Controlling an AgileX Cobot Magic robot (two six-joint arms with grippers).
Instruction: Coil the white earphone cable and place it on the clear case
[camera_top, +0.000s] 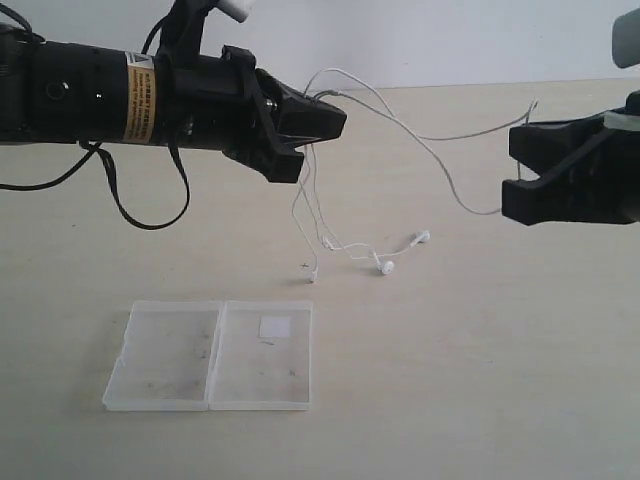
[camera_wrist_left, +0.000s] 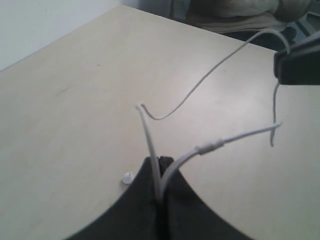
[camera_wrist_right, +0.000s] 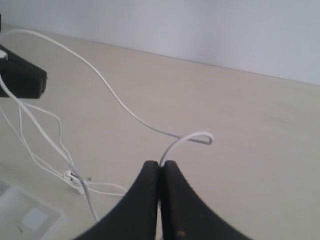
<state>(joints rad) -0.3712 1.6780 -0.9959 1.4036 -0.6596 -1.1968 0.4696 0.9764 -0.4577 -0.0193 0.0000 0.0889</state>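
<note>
Right now the left fingers (camera_wrist_left: 142, 205) and right fingers (camera_wrist_right: 140, 205) are pinching shut on the white earphone cable (camera_top: 386, 267), its earbuds trailing to the table (camera_top: 480, 350), while the clear case (camera_top: 165, 350) is lying open nearby, bare table surrounding its edges.

This looks like a robotics lab bench. A bare beige tabletop (camera_top: 480, 400) fills the frame below a plain white wall (camera_top: 420, 40) along the top. The black left arm (camera_top: 90, 95), bearing a yellow printed label (camera_top: 140, 95), enters from the left edge, and the black right arm (camera_top: 610, 170) from the right.
</note>
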